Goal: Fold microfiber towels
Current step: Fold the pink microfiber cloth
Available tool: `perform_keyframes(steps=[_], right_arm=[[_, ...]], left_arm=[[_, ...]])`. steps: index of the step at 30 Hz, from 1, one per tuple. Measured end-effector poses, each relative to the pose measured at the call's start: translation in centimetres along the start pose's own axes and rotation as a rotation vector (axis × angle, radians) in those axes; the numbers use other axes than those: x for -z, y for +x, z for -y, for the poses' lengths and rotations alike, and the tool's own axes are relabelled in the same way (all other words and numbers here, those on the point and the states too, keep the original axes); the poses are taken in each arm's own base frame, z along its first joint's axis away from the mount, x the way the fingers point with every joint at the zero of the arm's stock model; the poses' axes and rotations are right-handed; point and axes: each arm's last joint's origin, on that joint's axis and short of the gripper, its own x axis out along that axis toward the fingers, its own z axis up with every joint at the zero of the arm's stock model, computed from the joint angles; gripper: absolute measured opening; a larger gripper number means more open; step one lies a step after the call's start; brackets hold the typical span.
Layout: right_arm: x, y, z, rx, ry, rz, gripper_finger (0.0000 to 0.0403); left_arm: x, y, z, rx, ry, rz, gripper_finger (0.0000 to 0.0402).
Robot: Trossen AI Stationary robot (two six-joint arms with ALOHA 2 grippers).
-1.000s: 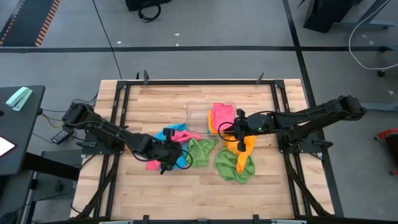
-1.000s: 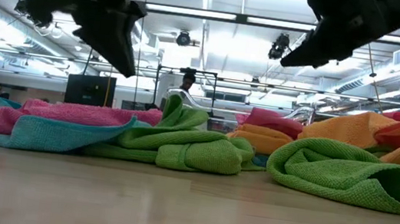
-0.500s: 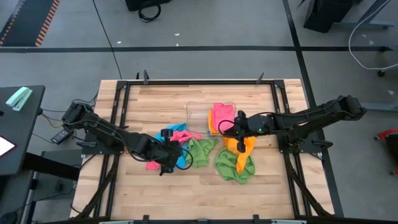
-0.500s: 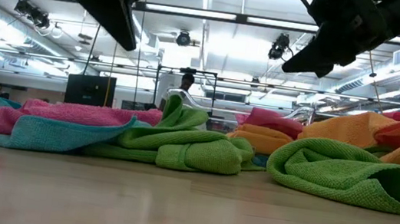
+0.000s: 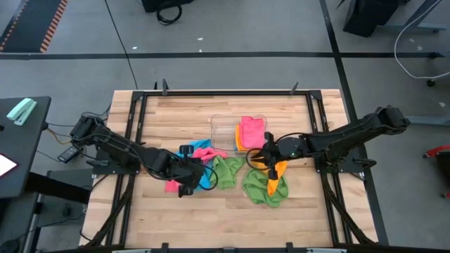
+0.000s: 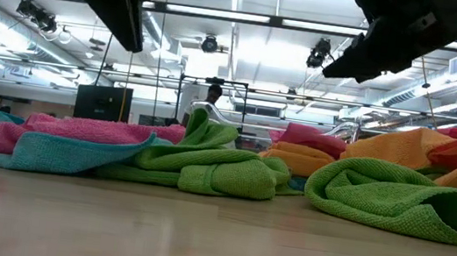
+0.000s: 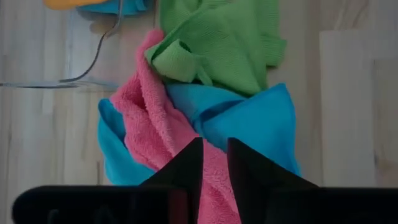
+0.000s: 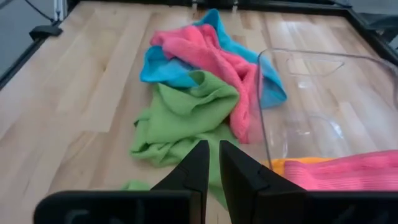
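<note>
A pink towel lies crumpled across a blue towel, with a green towel bunched against them. My left gripper hangs above the pink and blue towels, slightly open, with nothing between its fingers. A second green towel lies near the middle, and an orange towel rests on it. My right gripper hovers over these, its fingers close together and bare. Folded pink and orange towels lie in the clear tray.
The clear plastic tray stands at the table's far middle, right next to the right gripper's path. Bare wood lies along the near edge and at the far left. A dark metal frame borders the table.
My left gripper has risen from just above the pink and blue towels, and these lie as before. My right gripper has gone a little toward the near edge, over the orange towel.
</note>
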Motion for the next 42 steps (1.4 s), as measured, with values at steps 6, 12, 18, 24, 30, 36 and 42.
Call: perform_keyframes(steps=[6,12,18,24,30,36,42], right_arm=[[0.5,1.6,-0.3,0.001,-0.009,-0.011,0.0047],[0.5,1.4,-0.9,-0.021,-0.031,-0.006,0.0047],[0.1,0.9,-1.7,-0.055,-0.074,0.028,0.0047],[0.1,0.9,-1.8,-0.057,-0.072,0.032,0.0047],[0.1,0.9,-1.8,-0.057,-0.065,0.033,0.0047],[0.1,0.9,-1.8,-0.057,-0.064,0.032,0.0047],[0.1,0.9,-1.8,-0.057,-0.064,0.032,0.0047]], left_arm=[[0.4,0.3,-0.8,0.011,-0.067,-0.074,0.0105],[1.9,1.3,-0.6,0.040,-0.136,-0.167,0.0113],[4.4,3.1,-0.3,0.003,-0.166,-0.257,0.0104],[6.8,4.9,-0.9,-0.046,-0.186,-0.345,0.0099],[7.9,6.2,-2.3,-0.080,-0.228,-0.395,0.0100],[7.7,6.6,-3.1,-0.079,-0.231,-0.394,0.0094],[7.2,7.0,-3.7,-0.066,-0.234,-0.352,0.0081]])
